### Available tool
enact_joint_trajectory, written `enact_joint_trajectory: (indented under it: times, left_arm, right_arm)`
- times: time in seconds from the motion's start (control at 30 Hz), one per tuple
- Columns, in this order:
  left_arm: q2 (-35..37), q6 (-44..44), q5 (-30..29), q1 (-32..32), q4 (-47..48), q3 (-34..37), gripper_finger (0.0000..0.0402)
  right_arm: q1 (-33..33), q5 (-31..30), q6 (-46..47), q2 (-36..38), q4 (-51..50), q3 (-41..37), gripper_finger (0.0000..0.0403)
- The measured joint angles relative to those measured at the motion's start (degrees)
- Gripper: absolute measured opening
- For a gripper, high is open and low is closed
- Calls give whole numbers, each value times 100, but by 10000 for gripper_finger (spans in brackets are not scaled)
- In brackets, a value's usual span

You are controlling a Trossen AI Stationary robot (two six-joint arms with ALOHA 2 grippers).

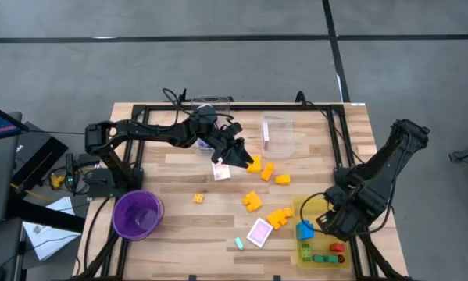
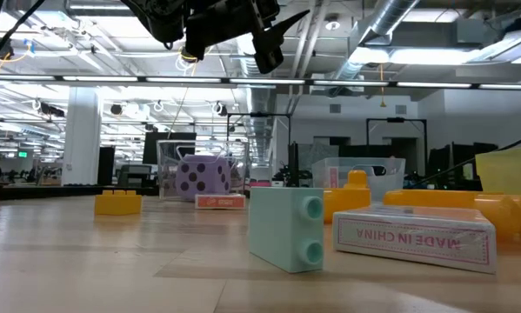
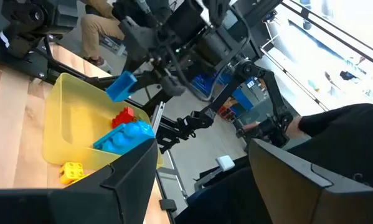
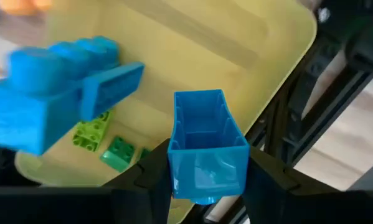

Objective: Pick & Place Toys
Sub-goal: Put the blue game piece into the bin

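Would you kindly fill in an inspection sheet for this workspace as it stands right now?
Surface: wooden table, black-framed.
Job's things: yellow blocks scattered mid-table; pink-white card; mint block; blue block, green blocks and a red block in the yellow tray.
Clutter: purple cup; clear boxes at the far edge, one holding a purple dotted die.
Grippers: right gripper over the tray, shut on a small blue block; left gripper open, raised mid-table, holding nothing.
Cables: black cables at the far edge.
Surroundings: grey floor; equipment left of the table.
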State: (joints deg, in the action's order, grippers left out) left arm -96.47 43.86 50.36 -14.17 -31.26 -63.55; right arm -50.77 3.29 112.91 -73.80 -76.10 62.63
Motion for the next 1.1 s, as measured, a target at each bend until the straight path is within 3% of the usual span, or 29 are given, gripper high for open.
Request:
enact_joint_trajectory:
  times: [0.5, 1.1]
  left_arm:
    - [0, 6, -289, 0, 17, 0, 246]
    - [0, 10, -359, 39, 44, 1, 246]
  right_arm:
    - [-404, 131, 1244, -2, 2000, -1323, 148]
    - [-273, -333, 1269, -7, 2880, -1908, 148]
